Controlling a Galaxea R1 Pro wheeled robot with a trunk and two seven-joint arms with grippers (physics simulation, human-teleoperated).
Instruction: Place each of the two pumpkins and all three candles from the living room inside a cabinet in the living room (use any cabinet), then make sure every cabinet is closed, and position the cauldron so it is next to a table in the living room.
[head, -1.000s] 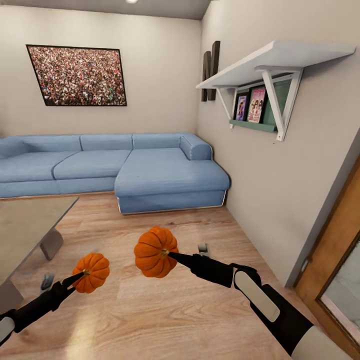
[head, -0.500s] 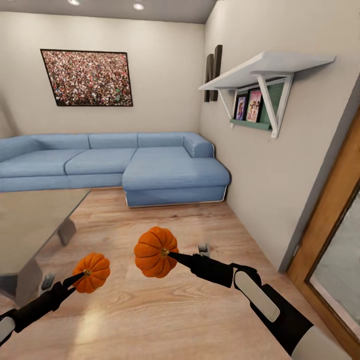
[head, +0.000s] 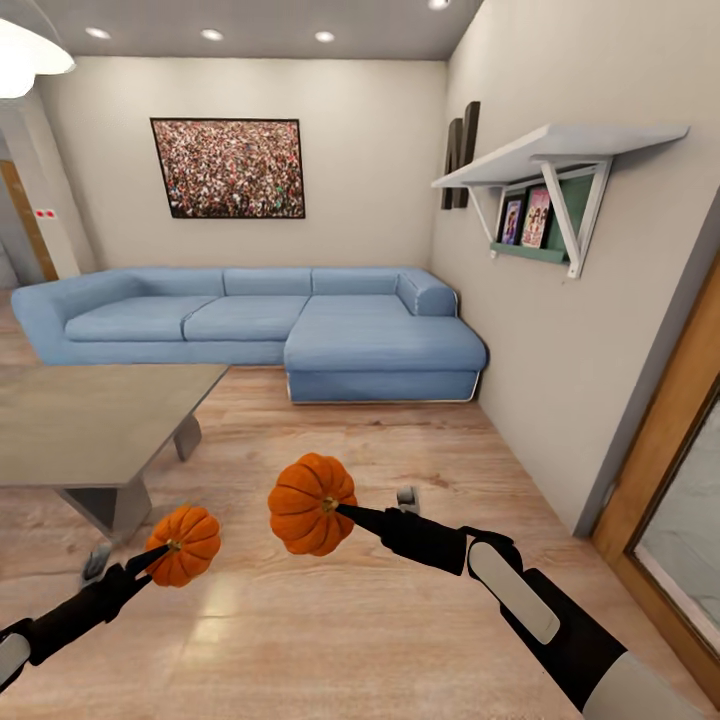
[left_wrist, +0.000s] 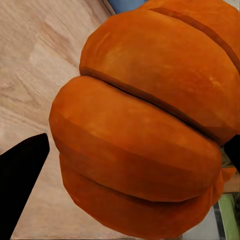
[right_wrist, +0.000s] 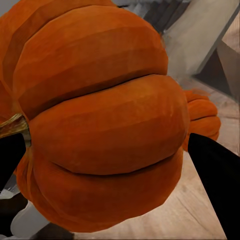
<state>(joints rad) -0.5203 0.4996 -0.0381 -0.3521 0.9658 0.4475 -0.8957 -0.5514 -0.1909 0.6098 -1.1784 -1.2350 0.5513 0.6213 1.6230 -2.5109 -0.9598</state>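
Note:
Both pumpkins hang in the air above the wood floor. My left gripper (head: 168, 546) is spread wide around the smaller-looking pumpkin (head: 186, 544), seen huge and close in the left wrist view (left_wrist: 150, 125). My right gripper (head: 332, 506) is spread wide around the other pumpkin (head: 310, 503), which looms in the right wrist view (right_wrist: 95, 125), with the first pumpkin (right_wrist: 202, 120) behind it. The grey table (head: 90, 420) stands at the left, its angled support (head: 110, 500) close to my left arm. Cabinet, candles and cauldron are out of view.
A blue corner sofa (head: 270, 325) runs along the far wall under a framed picture (head: 228, 168). A white wall shelf (head: 560, 150) with books hangs on the right wall. A wooden door frame (head: 665, 480) stands at the right edge. Wood floor lies open ahead.
The whole view has swung and pulled back: sofa, picture and shelf shifted right, more of the table and ceiling show. Both grippers hold their pumpkins in the same pose.

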